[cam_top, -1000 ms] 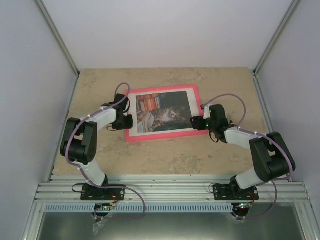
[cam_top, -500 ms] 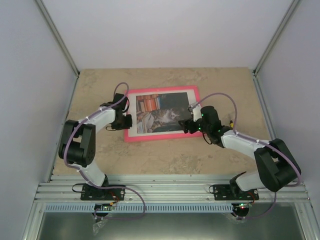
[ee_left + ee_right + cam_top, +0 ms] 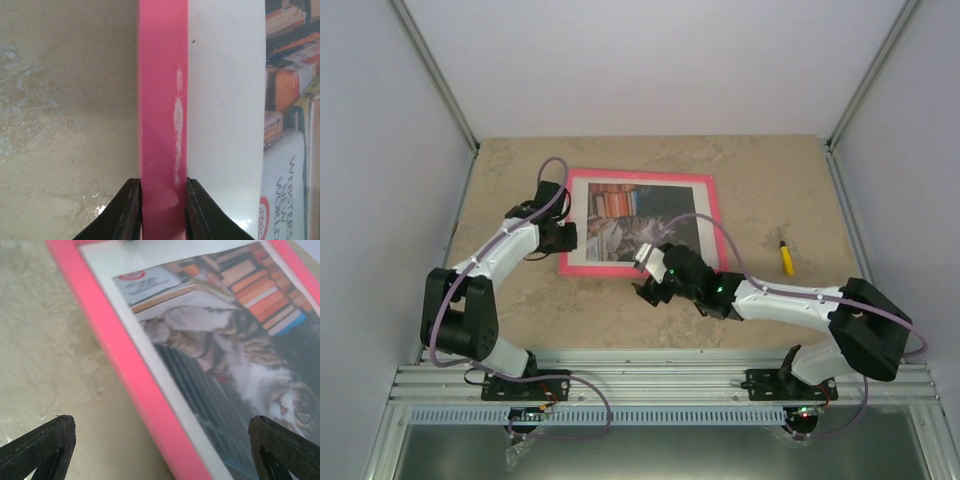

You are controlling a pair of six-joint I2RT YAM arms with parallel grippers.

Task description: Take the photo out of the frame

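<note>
Jaws of the left gripper are pinched across the left rail of the frame, with that arm reaching far and bent at the elbow. The frame is mid-table, face up, its left side lifted off the table. It is judged rigid, light and liable to slide on the tabletop. The photo sits inside it and is likely thin and crease-prone, so take it by its white border. The right gripper hovers over the near rail, spread wide and empty, arm stretched low to the left. A yellow tool lies at right.

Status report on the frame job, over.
Left gripper shut on frame, left rail. Right gripper open, over near rail. Photo in frame, face up. Nothing blocking; small yellow item off to the right.
</note>
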